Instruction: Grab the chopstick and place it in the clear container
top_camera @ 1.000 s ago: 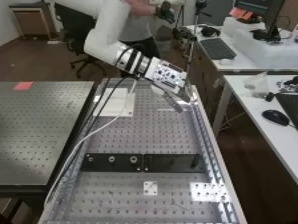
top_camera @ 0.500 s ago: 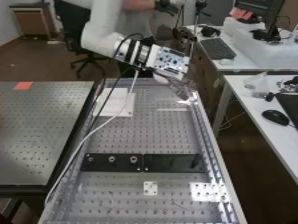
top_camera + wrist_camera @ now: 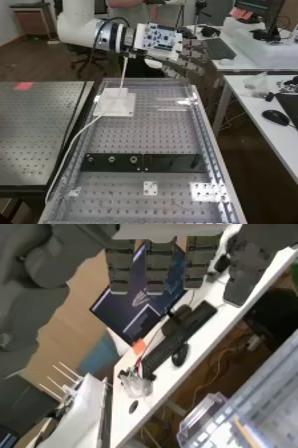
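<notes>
The dark grey hand (image 3: 189, 60) is raised beyond the far right corner of the bench in the high view, its fingers spread and fairly straight with nothing between them. In the wrist view the hand (image 3: 158, 268) also has straight fingers, and its thumb hangs apart from them. A clear container (image 3: 201, 415) stands by the bench's edge. Close to it, a tan chopstick (image 3: 245, 432) lies over the perforated surface; whether it is inside any clear walls I cannot tell. Neither thing is touched by the hand.
The perforated bench (image 3: 146, 135) bears a white block (image 3: 116, 103) and a black bar (image 3: 174, 162). A white desk (image 3: 256, 122) with a mouse (image 3: 275, 117) stands to the right, another metal table (image 3: 46, 130) to the left. A cable (image 3: 78, 135) trails from the arm.
From low over the bench's far right corner, the hand has risen. Its fingers now point to the right and show spread apart.
</notes>
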{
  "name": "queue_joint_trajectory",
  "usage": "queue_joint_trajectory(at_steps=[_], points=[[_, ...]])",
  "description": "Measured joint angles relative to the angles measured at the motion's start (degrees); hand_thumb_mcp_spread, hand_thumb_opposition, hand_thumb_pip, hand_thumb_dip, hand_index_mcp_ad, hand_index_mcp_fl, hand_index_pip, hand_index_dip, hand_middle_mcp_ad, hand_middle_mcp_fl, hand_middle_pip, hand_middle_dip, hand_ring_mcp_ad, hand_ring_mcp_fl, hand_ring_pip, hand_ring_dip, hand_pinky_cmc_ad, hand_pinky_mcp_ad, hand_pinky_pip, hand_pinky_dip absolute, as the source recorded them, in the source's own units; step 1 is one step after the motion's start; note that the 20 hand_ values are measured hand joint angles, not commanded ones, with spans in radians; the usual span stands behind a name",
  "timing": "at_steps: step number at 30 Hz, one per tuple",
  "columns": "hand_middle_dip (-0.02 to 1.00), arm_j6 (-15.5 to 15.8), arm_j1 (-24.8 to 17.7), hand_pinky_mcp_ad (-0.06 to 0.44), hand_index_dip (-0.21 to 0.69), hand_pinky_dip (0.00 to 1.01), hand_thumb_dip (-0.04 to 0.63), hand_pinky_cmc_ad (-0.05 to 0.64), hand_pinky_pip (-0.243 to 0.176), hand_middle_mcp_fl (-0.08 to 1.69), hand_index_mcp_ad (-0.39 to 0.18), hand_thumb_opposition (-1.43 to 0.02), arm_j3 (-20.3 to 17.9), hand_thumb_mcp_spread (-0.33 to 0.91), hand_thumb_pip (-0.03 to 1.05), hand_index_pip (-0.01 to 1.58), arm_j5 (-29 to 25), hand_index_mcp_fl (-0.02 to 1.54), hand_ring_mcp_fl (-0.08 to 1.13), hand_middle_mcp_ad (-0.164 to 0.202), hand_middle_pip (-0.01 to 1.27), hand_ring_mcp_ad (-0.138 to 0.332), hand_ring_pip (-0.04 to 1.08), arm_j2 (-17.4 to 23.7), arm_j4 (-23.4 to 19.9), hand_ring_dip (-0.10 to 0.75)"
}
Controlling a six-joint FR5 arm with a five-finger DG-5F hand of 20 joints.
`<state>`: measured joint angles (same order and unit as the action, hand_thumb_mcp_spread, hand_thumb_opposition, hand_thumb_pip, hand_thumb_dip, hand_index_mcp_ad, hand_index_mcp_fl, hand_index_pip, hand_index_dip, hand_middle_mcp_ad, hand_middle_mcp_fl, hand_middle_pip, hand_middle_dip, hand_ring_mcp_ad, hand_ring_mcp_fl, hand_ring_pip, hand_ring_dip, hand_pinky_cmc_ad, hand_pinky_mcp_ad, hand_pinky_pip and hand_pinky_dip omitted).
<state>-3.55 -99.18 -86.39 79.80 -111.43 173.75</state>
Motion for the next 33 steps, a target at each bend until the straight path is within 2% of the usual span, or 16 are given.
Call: queue_joint_trajectory(at_steps=[5, 9, 11, 13, 14, 17, 19, 21, 23, 25, 28, 33], points=[[0.28, 10.01, 2.23, 0.361, 0.265, 0.28, 0.037, 0.494, -0.161, 0.0, -0.171, -0.63, -3.85, 0.19, 0.34, 0.05, -2.99, 0.08, 0.0, 0.005, 0.11, 0.145, 0.08, 5.85, -1.53, 0.133], [0.25, 17.07, 4.13, 0.361, 0.25, 0.22, 0.024, 0.499, -0.162, 0.0, -0.168, -0.63, -4.87, 0.19, 0.34, 0.05, -3.9, 0.08, 0.0, 0.005, 0.12, 0.145, 0.08, 9.44, -0.87, 0.117], [0.25, 20.43, 5.33, 0.361, 0.25, 0.21, 0.024, 0.499, -0.162, 0.01, -0.168, -0.64, -4.66, 0.19, 0.34, 0.05, -4.08, 0.12, 0.0, 0.005, 0.12, 0.145, 0.08, 10.74, 0.08, 0.113], [0.25, 22.12, 5.86, 0.361, 0.25, 0.19, 0.019, 0.497, -0.162, 0.02, -0.171, -0.64, -4.28, 0.19, 0.37, 0.06, -3.22, 0.16, 0.0, 0.005, 0.13, 0.145, 0.08, 11.04, 0.26, 0.113], [0.25, 23.19, 6.05, 0.361, 0.25, 0.18, 0.037, 0.501, -0.162, 0.08, -0.171, -0.64, -4.07, 0.19, 0.45, 0.07, -2.56, 0.23, 0.0, 0.005, 0.14, 0.145, 0.08, 11.16, 0.22, 0.112], [0.25, 26.94, 6.12, 0.361, 0.25, 0.18, 0.075, 0.497, -0.157, 0.24, -0.171, -0.65, -3.29, 0.27, 0.6, 0.06, -1.52, 0.36, 0.0, 0.005, 0.14, 0.138, 0.1, 11.16, 0.33, 0.112], [0.27, 31.45, 6.13, 0.358, 0.248, 0.18, 0.113, 0.497, -0.154, 0.28, -0.171, -0.68, -1.67, 0.28, 0.64, 0.06, -0.61, 0.38, 0.02, 0.002, 0.14, 0.129, 0.1, 10.78, 0.98, 0.112], [0.32, 34.26, 6.02, 0.358, 0.248, 0.18, 0.161, 0.497, -0.133, 0.3, -0.173, -0.69, 0.1, 0.29, 0.67, 0.06, -0.04, 0.41, 0.03, 0.002, 0.14, 0.131, 0.1, 10.22, 1.57, 0.141], [0.37, 37.41, 5.6, 0.358, 0.255, 0.18, 0.18, 0.497, -0.105, 0.32, -0.183, -0.69, 2.57, 0.29, 0.71, 0.06, -0.06, 0.41, 0.05, 0.005, 0.14, 0.127, 0.1, 9.37, 2.76, 0.173], [0.38, 39.3, 5.22, 0.354, 0.253, 0.18, 0.19, 0.494, -0.108, 0.29, -0.187, -0.69, 4.52, 0.28, 0.71, 0.06, -0.6, 0.41, 0.05, 0.005, 0.13, 0.126, 0.1, 8.57, 4.34, 0.173], [0.38, 41.83, 4.73, 0.356, 0.265, 0.18, 0.19, 0.494, -0.105, 0.24, -0.188, -0.69, 6.97, 0.24, 0.65, 0.05, -0.81, 0.32, 0.04, 0.002, 0.11, 0.122, 0.11, 7.69, 6.22, 0.195], [0.38, 46.33, 3.65, 0.354, 0.291, 0.18, 0.182, 0.496, -0.105, 0.15, -0.195, -0.69, 8.36, 0.18, 0.6, 0.05, -3.65, 0.26, 0.0, 0.002, 0.12, 0.115, 0.11, 7.35, 7.2, 0.195]])
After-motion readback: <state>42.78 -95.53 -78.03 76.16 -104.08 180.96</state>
